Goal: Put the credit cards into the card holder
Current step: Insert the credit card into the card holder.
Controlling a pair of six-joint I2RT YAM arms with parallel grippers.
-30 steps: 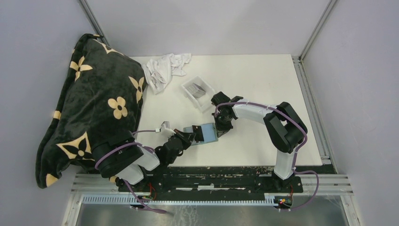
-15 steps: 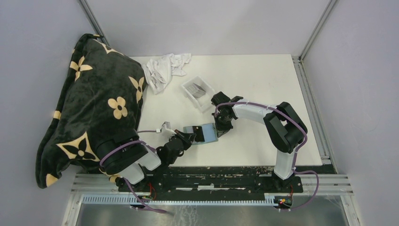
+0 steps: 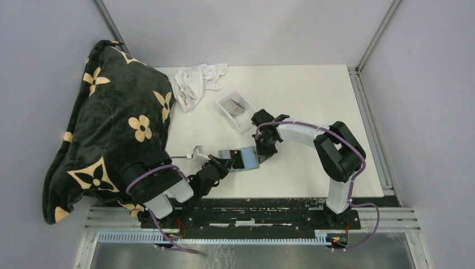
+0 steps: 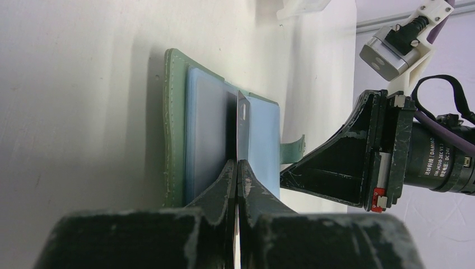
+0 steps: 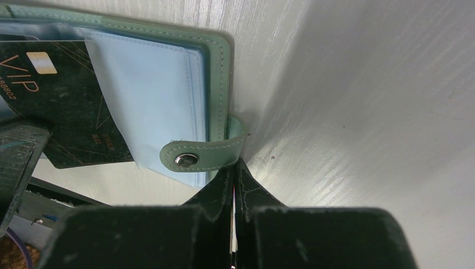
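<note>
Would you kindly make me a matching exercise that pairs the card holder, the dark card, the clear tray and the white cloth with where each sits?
1. card holder
2. dark card
3. clear tray
4. white cloth

A. pinched in the left gripper
B. at the table far edge, against the blanket
C. open on the table, snap tab in the right gripper
D. beyond the holder, cards inside

Pairs: 1-C, 2-A, 3-D, 4-B
</note>
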